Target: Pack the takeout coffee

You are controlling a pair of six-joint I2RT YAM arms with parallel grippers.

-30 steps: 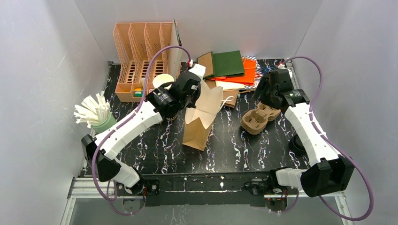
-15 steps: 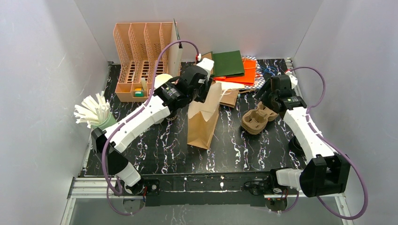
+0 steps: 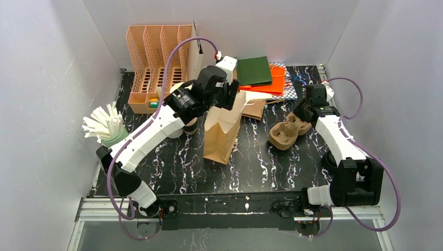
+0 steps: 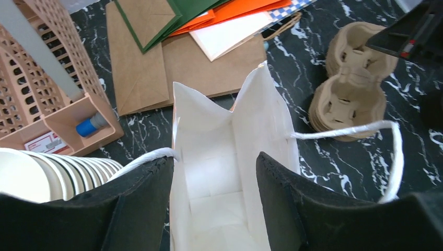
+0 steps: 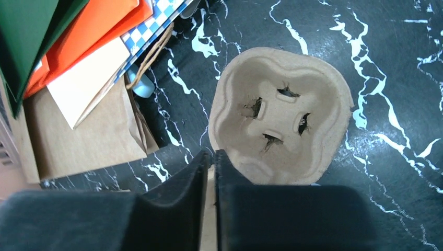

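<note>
No coffee is packed yet: the paper bag (image 3: 222, 130) stands empty beneath the part-open left gripper (image 4: 214, 159), while to its right the right gripper (image 5: 210, 154) is nearly shut above the cup carrier.

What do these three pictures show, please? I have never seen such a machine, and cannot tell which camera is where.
These are two robot arms bolted at the near edge of a table. The wide picture comes from a fixed camera above and behind them; the other two come from a camera on each wrist. The left gripper hangs open over the mouth of a standing brown paper bag. The right gripper is nearly shut above a pulp cup carrier. At the back lie flat coloured bags and a peach rack; at the left stands a cup of white sticks.
</note>
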